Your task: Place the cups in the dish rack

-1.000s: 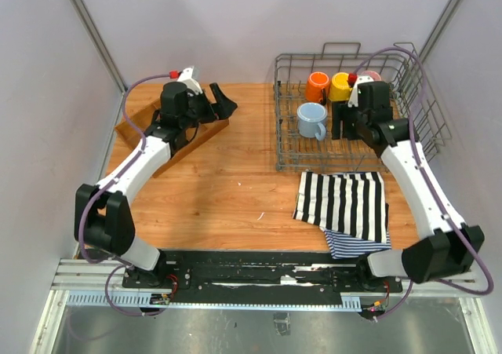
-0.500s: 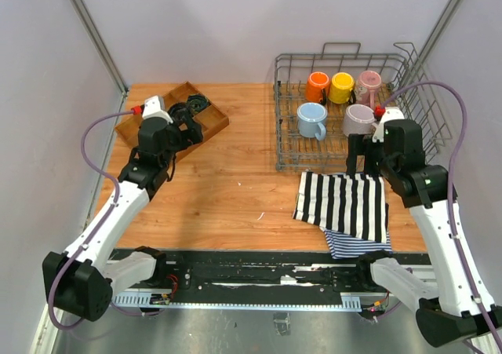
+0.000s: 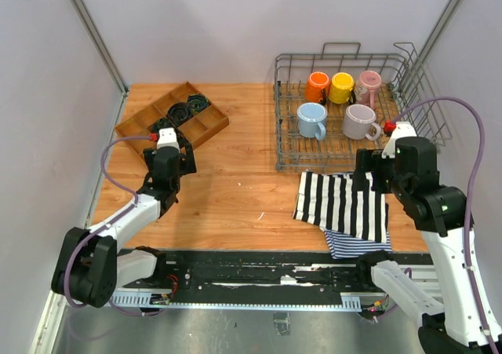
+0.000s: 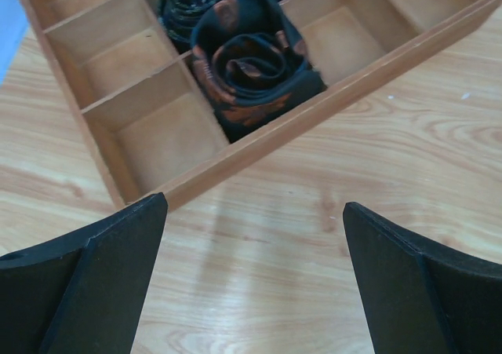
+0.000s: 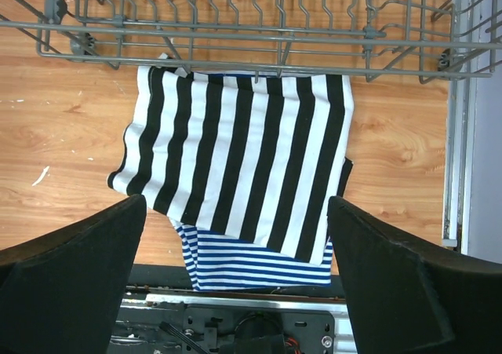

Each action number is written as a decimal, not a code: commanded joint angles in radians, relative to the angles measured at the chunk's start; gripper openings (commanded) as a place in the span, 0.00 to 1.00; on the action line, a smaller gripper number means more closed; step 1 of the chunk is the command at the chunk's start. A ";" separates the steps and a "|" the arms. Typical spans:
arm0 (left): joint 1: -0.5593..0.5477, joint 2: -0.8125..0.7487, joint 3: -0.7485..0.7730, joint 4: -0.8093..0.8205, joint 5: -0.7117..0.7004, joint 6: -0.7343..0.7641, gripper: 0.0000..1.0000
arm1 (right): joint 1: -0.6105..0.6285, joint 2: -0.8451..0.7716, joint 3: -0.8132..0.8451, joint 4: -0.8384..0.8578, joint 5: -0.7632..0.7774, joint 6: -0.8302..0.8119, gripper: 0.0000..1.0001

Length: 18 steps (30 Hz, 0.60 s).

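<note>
Both arms share one build: the left arm (image 3: 125,217) and the right arm (image 3: 453,244) have glossy white link shells joined by chunky black joint housings. A lilac cable (image 3: 110,162) loops free beside each arm, running up to the wrist. Each wrist carries a small white block (image 3: 166,139) tipped with a red cap (image 3: 389,125), possibly a button; it is too small to tell. The left claw (image 4: 255,213) and the right claw (image 5: 235,205) have broad matte-black fingers (image 4: 94,279) with flat, bevelled inner faces. The bases are bolted to a black rail (image 3: 235,261) backed by silver slotted bars (image 3: 78,279), with thin red wiring (image 3: 174,285) beneath.

Wooden table (image 3: 235,173), dish rack (image 3: 329,148), tray (image 3: 205,124), striped cloths (image 3: 345,205)
</note>
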 commanded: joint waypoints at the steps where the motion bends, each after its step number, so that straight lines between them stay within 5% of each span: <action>1: 0.065 0.005 -0.157 0.409 -0.023 0.123 1.00 | 0.020 -0.021 -0.006 -0.022 -0.059 0.010 0.98; 7: 0.117 0.037 -0.392 0.886 0.110 0.164 1.00 | 0.020 -0.026 -0.027 -0.008 -0.076 0.003 0.98; 15: 0.218 0.271 -0.427 1.175 0.283 0.157 1.00 | 0.020 -0.047 -0.206 0.109 -0.073 -0.027 0.98; 18: 0.224 0.260 -0.426 1.146 0.263 0.141 1.00 | 0.019 -0.048 -0.229 0.123 0.002 -0.009 0.98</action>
